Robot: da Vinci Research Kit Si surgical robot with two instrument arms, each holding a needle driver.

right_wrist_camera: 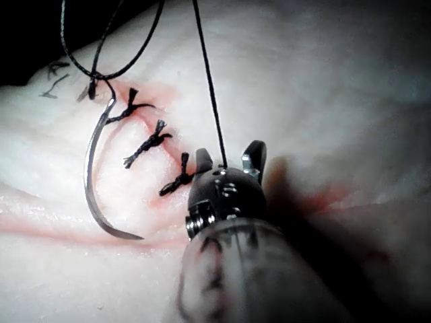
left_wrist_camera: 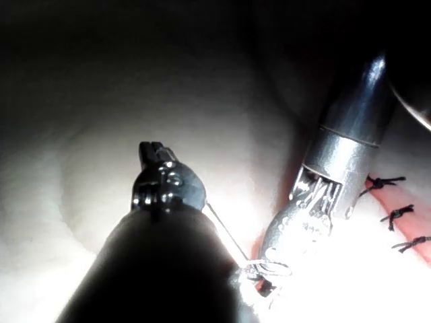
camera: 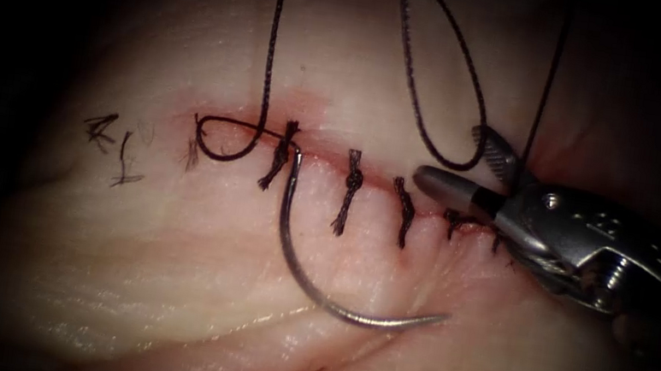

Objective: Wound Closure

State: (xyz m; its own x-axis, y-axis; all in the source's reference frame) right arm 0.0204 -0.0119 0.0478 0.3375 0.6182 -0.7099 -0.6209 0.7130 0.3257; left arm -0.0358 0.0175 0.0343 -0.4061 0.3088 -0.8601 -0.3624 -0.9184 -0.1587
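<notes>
At the cut's right end, right end effector (camera: 471, 166) spread around thread (camera: 440, 145), needle (camera: 309, 277) loose on tissue (camera: 160, 291)

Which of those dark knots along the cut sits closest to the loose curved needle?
The leftmost knot; the needle's thread end lies right beside it.

Curved needle (camera: 308, 282) loose on tissue (camera: 160, 291), thread (camera: 270, 48) attached
</notes>
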